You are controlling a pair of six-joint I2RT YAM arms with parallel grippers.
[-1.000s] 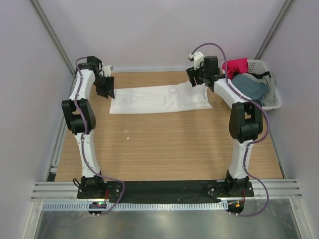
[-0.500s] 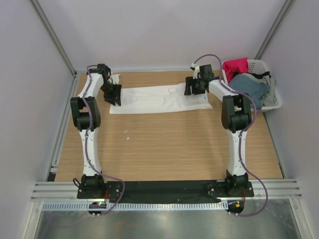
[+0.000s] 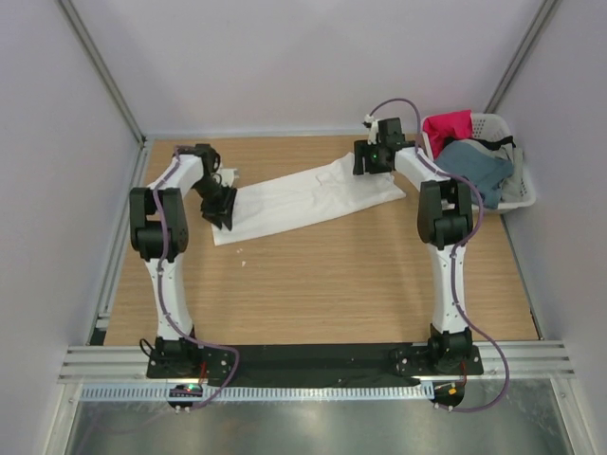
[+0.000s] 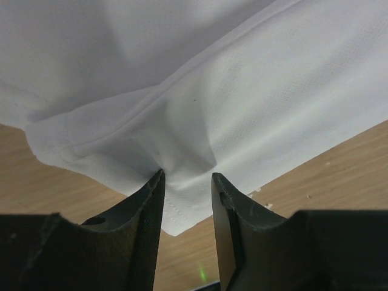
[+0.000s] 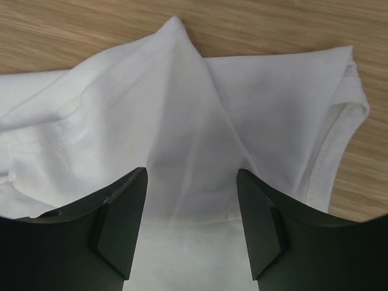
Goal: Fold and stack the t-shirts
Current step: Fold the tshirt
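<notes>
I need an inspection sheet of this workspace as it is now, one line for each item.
Surface: wooden table, light brown.
Job's things: white t-shirt spread at an angle near the far edge; slate blue shirt and red-pink shirt heaped in the white basket, far right.
Clutter: small white specks by the shirt's left end.
Grippers: left gripper has jaws apart on the white t-shirt's left corner; right gripper has jaws apart astride a raised fold at its right end, grip uncertain.
Cables: purple cables run along both arms.
Surroundings: pale walls; metal rail at the near edge.
</notes>
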